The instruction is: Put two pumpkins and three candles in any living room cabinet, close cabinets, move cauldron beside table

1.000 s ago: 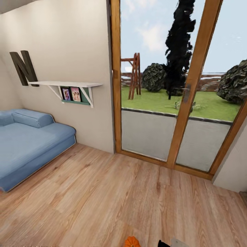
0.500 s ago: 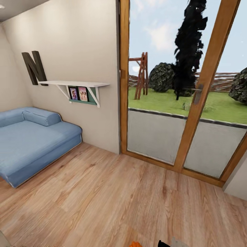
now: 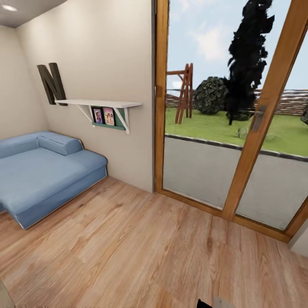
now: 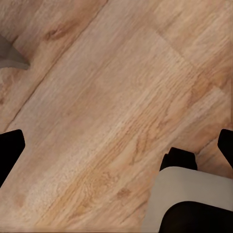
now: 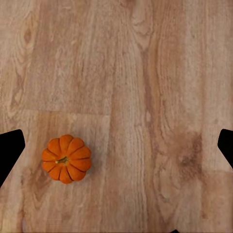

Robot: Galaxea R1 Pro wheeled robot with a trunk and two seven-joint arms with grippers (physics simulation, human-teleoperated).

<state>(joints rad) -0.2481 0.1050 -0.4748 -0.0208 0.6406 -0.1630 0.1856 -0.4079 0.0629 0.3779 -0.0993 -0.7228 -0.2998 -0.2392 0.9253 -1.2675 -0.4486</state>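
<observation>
One small orange ribbed pumpkin (image 5: 66, 158) with a dark stem sits upright on the wooden floor in the right wrist view. My right gripper (image 5: 118, 150) hangs open above the floor, its black fingertips (image 5: 10, 149) at the picture's two sides; the pumpkin lies between them, nearer one tip and well below. My left gripper (image 4: 118, 153) is open too, over bare floorboards, with nothing between its fingertips (image 4: 9, 154).
A blue sofa (image 3: 40, 173) stands at the left against a beige wall with a white shelf (image 3: 100, 104) and a dark letter N (image 3: 51, 82). A wood-framed glass door (image 3: 239, 128) fills the right. Wooden floor (image 3: 141, 252) stretches between. The robot's white base (image 4: 191, 196) shows under the left wrist.
The whole head picture has shifted right, so the camera has turned left. The pumpkin seen at its bottom edge has slid out of that view.
</observation>
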